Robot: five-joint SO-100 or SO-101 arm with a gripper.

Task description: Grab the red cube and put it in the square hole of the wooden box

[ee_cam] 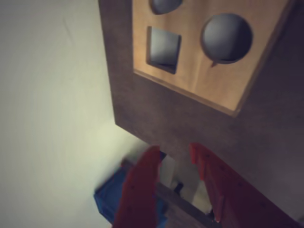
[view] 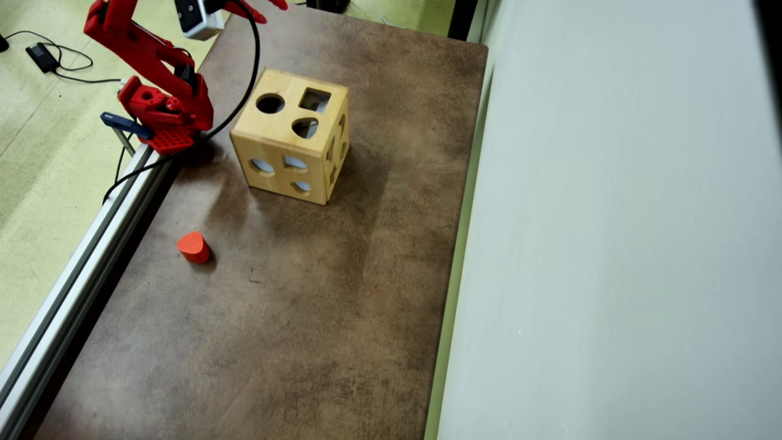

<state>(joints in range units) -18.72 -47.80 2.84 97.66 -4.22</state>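
Note:
A small red block (view: 193, 247) with a rounded top face lies on the brown table near its left edge in the overhead view, well apart from the arm. It does not show in the wrist view. The wooden box (view: 293, 137) stands at the far middle, with its square hole (view: 315, 99) on top. In the wrist view the box top (ee_cam: 204, 76) is ahead, with the square hole (ee_cam: 164, 47) beside a round hole (ee_cam: 226, 38). My gripper (ee_cam: 174, 148) is open and empty, raised beyond the box at the overhead view's top edge (view: 269, 5).
The arm's red base (view: 165, 116) is clamped at the table's left edge by a blue clamp (view: 125, 124), which does not show in the wrist view (ee_cam: 107, 197). An aluminium rail (view: 91, 244) runs along that edge. A pale wall panel (view: 611, 244) borders the right.

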